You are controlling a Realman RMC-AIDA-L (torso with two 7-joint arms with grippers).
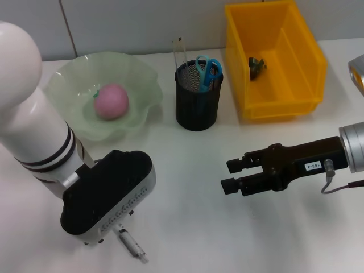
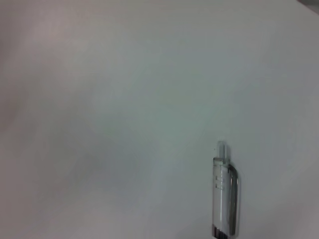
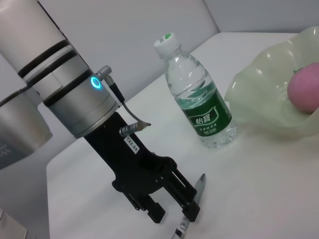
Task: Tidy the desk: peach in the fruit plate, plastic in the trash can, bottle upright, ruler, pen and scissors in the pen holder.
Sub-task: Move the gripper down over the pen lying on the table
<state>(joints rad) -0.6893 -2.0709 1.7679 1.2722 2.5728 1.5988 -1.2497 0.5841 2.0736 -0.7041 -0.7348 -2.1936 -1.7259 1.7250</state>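
Listing, largest first:
Desk (image 1: 187, 170): white, bears everything.
Bin (image 1: 273, 57): yellow, at 1 o'clock, dark scrap inside.
Plate (image 1: 74, 85): green, at 10 o'clock, peach (image 1: 111, 101) in it.
Bottle (image 3: 199, 99): upright beside the plate, seen from the right wrist.
Holder (image 1: 197, 96): black mesh, at 12 o'clock, scissors (image 1: 207, 69) and ruler (image 1: 179, 51) inside.
Left gripper (image 3: 172, 206): low over the desk at 7 o'clock, fingers astride the pen, wide apart.
Right gripper (image 1: 233, 175): hovers at 4 o'clock, widely parted, empty.
Pen (image 1: 132, 245): flat on the desk, the last item out of place.
Advice: centre on the barrel, close firmly, lift level.
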